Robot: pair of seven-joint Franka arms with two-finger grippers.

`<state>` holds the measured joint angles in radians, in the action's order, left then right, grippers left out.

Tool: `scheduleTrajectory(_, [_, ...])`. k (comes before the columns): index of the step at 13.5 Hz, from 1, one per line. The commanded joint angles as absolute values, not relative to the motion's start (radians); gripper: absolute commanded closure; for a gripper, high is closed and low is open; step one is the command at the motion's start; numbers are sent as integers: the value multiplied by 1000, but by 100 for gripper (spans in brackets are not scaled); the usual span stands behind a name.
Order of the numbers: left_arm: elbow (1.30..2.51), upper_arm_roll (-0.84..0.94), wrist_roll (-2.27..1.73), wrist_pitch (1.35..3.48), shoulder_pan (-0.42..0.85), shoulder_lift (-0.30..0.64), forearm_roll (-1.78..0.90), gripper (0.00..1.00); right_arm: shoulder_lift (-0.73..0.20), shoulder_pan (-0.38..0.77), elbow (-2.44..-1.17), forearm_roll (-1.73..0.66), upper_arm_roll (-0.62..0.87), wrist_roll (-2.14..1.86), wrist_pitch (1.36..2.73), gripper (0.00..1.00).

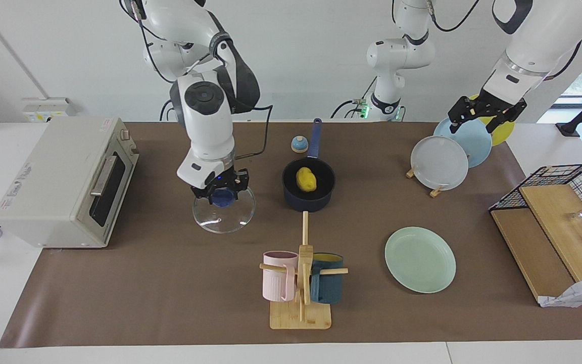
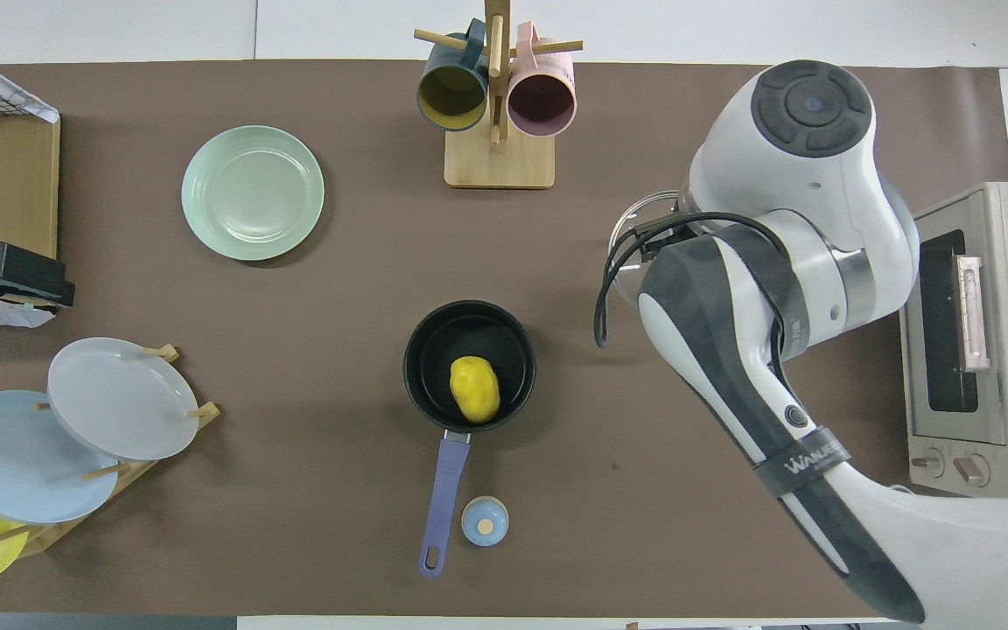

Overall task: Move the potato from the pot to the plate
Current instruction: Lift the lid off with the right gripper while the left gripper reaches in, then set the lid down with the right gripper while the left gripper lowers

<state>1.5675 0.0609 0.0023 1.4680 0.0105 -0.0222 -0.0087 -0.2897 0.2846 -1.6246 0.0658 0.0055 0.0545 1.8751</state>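
While uncovered, the pot (image 1: 308,189) shows a glossy yellow potato (image 1: 306,179).

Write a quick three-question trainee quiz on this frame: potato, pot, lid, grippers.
1. True or false: the potato already lies on the mint plate.
2. What does the right gripper hold? A) the pot's handle B) the glass lid by its blue knob C) the pink mug
3. Fill in: the left gripper waits over the ____ rack.

Key
1. False. It lies in the open pot.
2. B. Its fingers are shut on the knob, between the pot and the toaster oven; the lid is held above the table.
3. Plate.
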Motion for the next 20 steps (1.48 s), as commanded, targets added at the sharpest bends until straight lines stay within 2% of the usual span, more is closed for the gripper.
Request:
scheduleTrajectory(1, [1594, 58, -15, 1532, 63, -38, 14, 0, -226, 204, -1756, 61, 21, -76, 1958, 42])
scheduleTrajectory(3, [1618, 60, -125, 1575, 148, -38, 5, 0, -190, 117, -1889, 61, 23, -196, 2102, 42])
scheduleTrajectory(5, [1643, 61, -278, 1610, 257, -15, -5, 0, -160, 86, -1997, 61, 21, -253, 2210, 42])
scheduleTrajectory(7, [1753, 61, -444, 1786, 387, 3, -8, 0, -134, 75, -2087, 61, 21, -253, 2282, 42])
scheduleTrajectory(11, [1903, 61, -575, 2045, 541, 87, -8, 0, -144, 49, -2134, 61, 21, -274, 2353, 41])
scheduleTrajectory(13, [1974, 61, -574, 2124, 561, 94, -8, 0, -159, 26, -2134, 61, 21, -290, 2381, 41])
scheduleTrajectory(17, [2037, 61, -646, 2246, 606, 135, -8, 0, -179, 2, -2132, 60, 23, -305, 2382, 39])
scheduleTrajectory(18, [2037, 61, -658, 2249, 617, 144, -8, 0, -179, 3, -2132, 58, 23, -301, 2379, 27])
scheduleTrajectory(19, [2037, 61, -682, 2253, 629, 147, -6, 0, -179, 5, -2132, 58, 23, -298, 2379, 11])
scheduleTrajectory(20, [2037, 63, -701, 2263, 638, 153, -8, 0, -179, 5, -2128, 58, 23, -298, 2378, 0])
